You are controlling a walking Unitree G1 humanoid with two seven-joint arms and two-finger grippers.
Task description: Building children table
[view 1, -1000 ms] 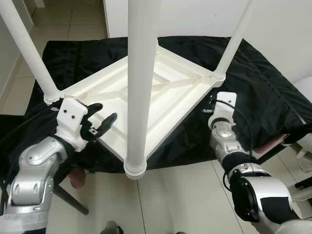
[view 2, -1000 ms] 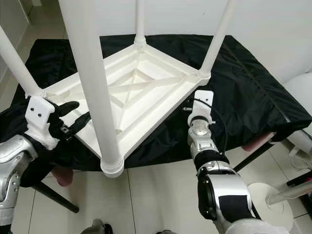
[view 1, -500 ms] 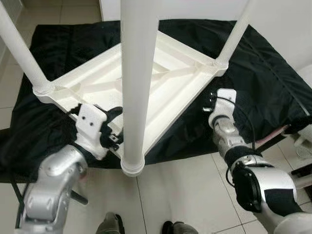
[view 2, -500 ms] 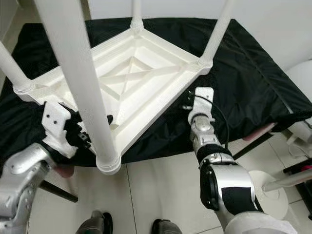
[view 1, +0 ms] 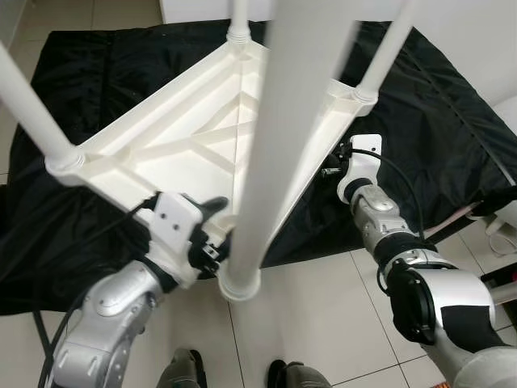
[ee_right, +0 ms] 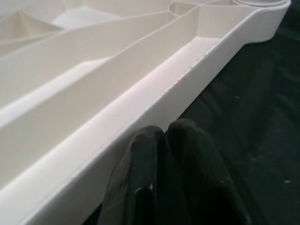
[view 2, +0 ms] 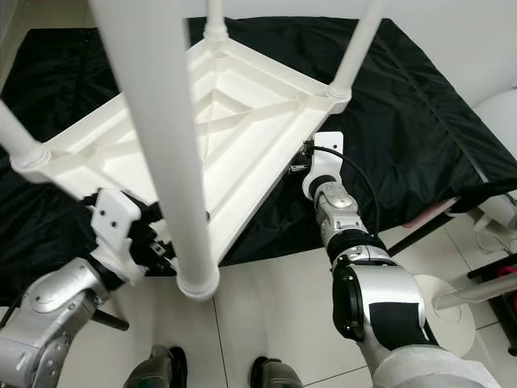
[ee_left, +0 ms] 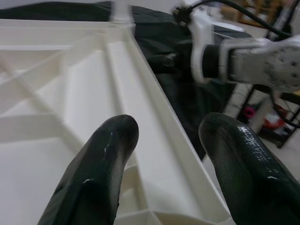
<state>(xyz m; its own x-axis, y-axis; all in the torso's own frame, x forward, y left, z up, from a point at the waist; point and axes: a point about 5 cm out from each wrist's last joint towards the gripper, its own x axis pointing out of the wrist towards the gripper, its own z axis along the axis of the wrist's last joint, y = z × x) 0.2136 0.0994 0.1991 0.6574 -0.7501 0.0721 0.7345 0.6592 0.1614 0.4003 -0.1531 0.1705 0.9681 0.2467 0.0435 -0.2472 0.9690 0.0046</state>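
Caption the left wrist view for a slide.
Left tool, fingers apart, straddling the rim of the upturned white table; right arm beyond over the black cloth.

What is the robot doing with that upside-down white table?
The robot is building a children's table. The white table lies upside down on a black cloth, legs pointing up. The left gripper is open, one finger either side of the table's rim near the closest leg. The right gripper is shut, its tips against the rim's outer side.
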